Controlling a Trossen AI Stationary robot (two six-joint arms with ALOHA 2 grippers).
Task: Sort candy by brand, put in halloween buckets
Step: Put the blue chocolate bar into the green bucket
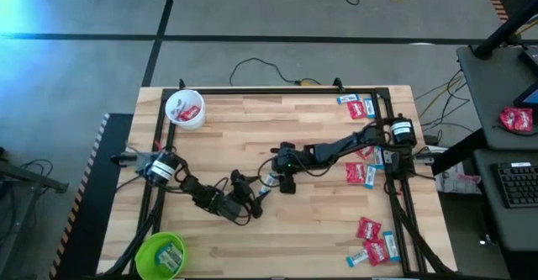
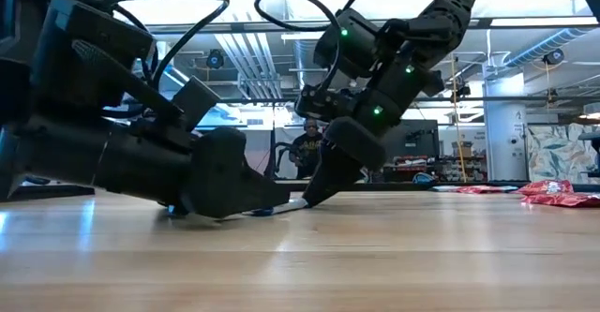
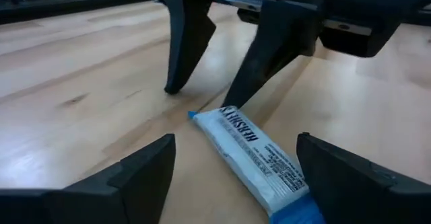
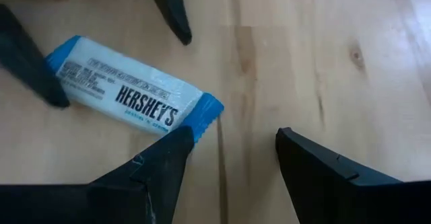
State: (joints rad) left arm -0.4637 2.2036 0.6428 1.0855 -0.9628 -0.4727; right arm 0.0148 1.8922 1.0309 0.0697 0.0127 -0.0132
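A flat, slim bar (image 4: 128, 93) in a glossy white wrapper with light blue crimped ends and dark "HERSHEY'S" lettering is seen lying on the pale, planked wooden table (image 1: 252, 129), near its middle. It lies between the two grippers, which meet there tip to tip. The left gripper (image 3: 236, 163) is laid low over the wood with its dark, wedge-shaped jaws spread apart, the bar resting between them without being gripped. The right gripper (image 4: 229, 157) is angled down from the other side, its jaws likewise apart; one blue end of the bar lies against one of its fingertips (image 4: 178, 140), and nothing is clamped. Two round pails are placed along the table's left edge: a white one (image 1: 185, 108) at the far corner, with red wrapping visible inside, and a lime green one (image 1: 160, 253) at the near corner, with pale wrappers inside. More candy is scattered along the right side in three loose clusters: far (image 1: 358, 107), middle (image 1: 361, 172) and near (image 1: 374, 242). Red and blue-white pieces are mixed; an exact count cannot be made.
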